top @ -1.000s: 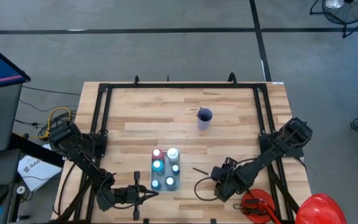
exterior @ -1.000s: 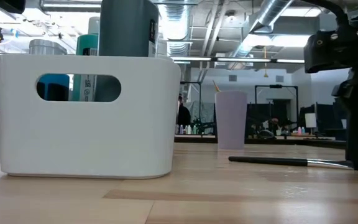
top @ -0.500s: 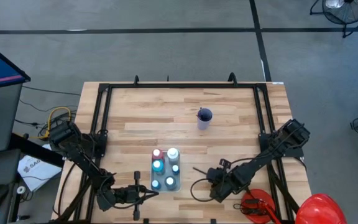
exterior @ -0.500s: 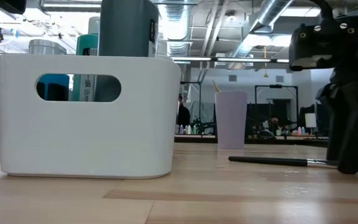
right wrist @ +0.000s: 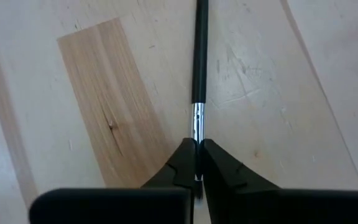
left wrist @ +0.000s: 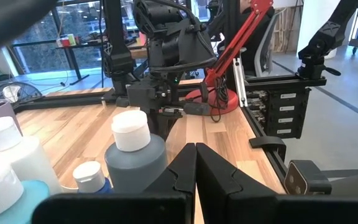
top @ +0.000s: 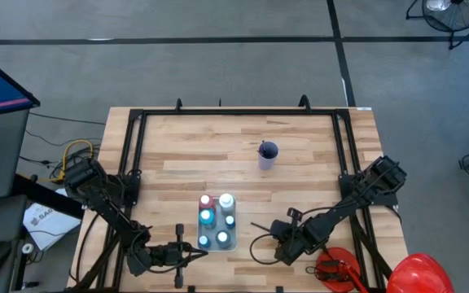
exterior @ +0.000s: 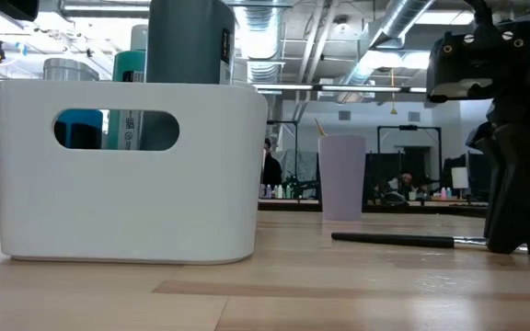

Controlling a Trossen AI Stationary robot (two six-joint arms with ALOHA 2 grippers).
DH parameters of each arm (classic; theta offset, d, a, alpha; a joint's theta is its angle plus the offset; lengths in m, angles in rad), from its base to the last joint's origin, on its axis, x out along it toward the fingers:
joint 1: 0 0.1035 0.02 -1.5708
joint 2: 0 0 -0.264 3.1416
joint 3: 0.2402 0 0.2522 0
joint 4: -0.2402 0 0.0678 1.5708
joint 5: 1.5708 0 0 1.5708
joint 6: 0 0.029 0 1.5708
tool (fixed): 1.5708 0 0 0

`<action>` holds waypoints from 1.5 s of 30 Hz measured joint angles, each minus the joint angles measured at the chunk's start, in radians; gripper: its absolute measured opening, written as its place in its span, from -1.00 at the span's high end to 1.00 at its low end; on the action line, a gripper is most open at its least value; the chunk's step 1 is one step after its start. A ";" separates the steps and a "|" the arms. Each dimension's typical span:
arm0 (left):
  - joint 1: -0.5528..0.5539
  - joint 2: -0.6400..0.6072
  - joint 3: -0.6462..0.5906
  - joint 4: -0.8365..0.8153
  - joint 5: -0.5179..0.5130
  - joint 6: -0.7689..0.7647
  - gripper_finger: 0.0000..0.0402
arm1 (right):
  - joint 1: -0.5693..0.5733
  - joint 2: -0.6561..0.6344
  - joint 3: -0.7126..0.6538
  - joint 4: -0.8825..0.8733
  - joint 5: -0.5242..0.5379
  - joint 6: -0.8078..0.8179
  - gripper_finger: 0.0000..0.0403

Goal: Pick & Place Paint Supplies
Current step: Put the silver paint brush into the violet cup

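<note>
A white bin (top: 217, 222) near the table's front middle holds several paint bottles with white caps (left wrist: 131, 154). A thin dark-handled brush (exterior: 394, 239) lies on the wood to the right of the bin. My right gripper (top: 281, 238) stands over its metal end and is shut on it. My left gripper (top: 194, 254) hovers level just left of the bin, shut, holding nothing. A lilac cup (top: 267, 155) with something thin sticking out stands farther back. My right gripper pinches the brush's silver ferrule (right wrist: 196, 124) between its two fingertips (right wrist: 180, 163). The fingers slant steeply down from above and straddle the brush. The dark handle (right wrist: 199, 56) runs away from the fingers and lies on the table.
A black frame (top: 137, 155) runs round the tabletop. A red clamp-like tool (top: 334, 268) and a big red rounded thing (top: 418, 273) sit at the front right corner. Bare wood lies between the bin and the cup.
My right gripper has come down a little toward the bin and shut on the brush's metal end. The brush's handle tip has slid slightly toward the bin; the brush still lies on the table.
</note>
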State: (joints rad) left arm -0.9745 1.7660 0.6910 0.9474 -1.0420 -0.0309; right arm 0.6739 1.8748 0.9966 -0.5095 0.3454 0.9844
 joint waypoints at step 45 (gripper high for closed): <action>0.567 0.027 0.524 -0.885 0.820 0.094 0.15 | 0.028 0.011 0.141 -0.125 0.087 -0.094 1.00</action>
State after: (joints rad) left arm -0.4079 1.7933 1.2154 0.0622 -0.2223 0.0635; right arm 0.7016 1.8862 1.1377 -0.6350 0.4324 0.8902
